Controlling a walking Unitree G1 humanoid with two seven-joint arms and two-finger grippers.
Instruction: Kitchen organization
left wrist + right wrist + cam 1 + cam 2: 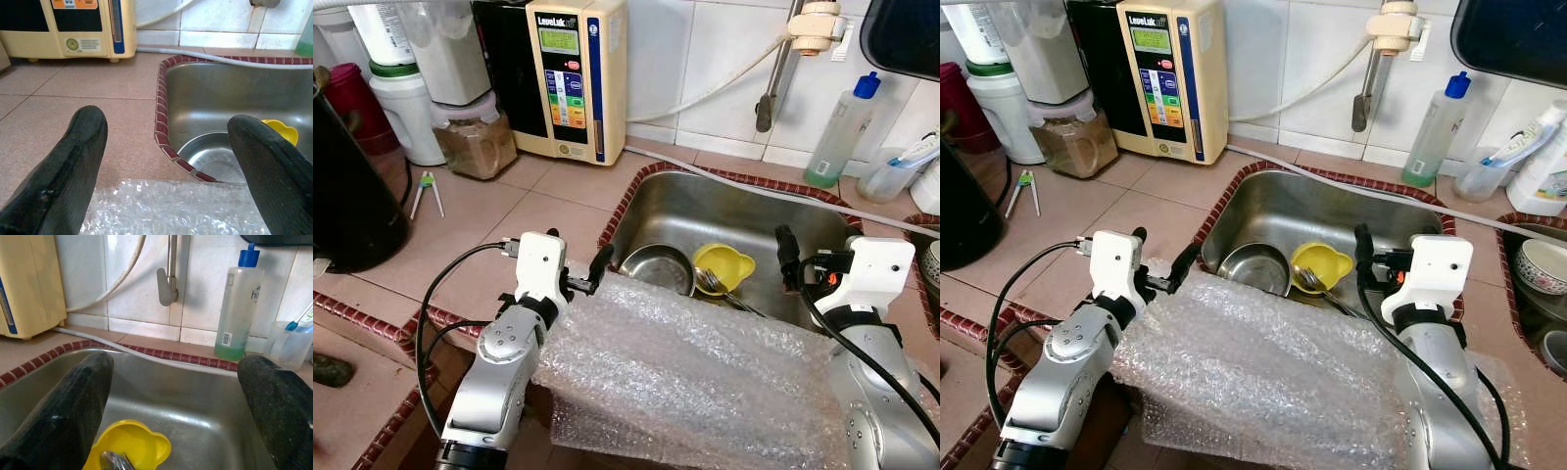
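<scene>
At lower centre, bubble wrap (705, 372) drapes over the sink (705, 211) front edge. Left gripper (166, 161) and right gripper (178, 401) hover above it, fingers spread, holding nothing.

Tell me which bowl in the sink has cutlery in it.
The yellow bowl, holding metal cutlery. The steel bowl on its left, nearer the left gripper, holds none that shows.

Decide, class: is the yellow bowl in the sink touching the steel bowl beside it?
Cannot tell. In the left eye view the yellow bowl sits right beside the steel bowl, their rims meeting or overlapping, but no view shows contact or a gap plainly.
</scene>
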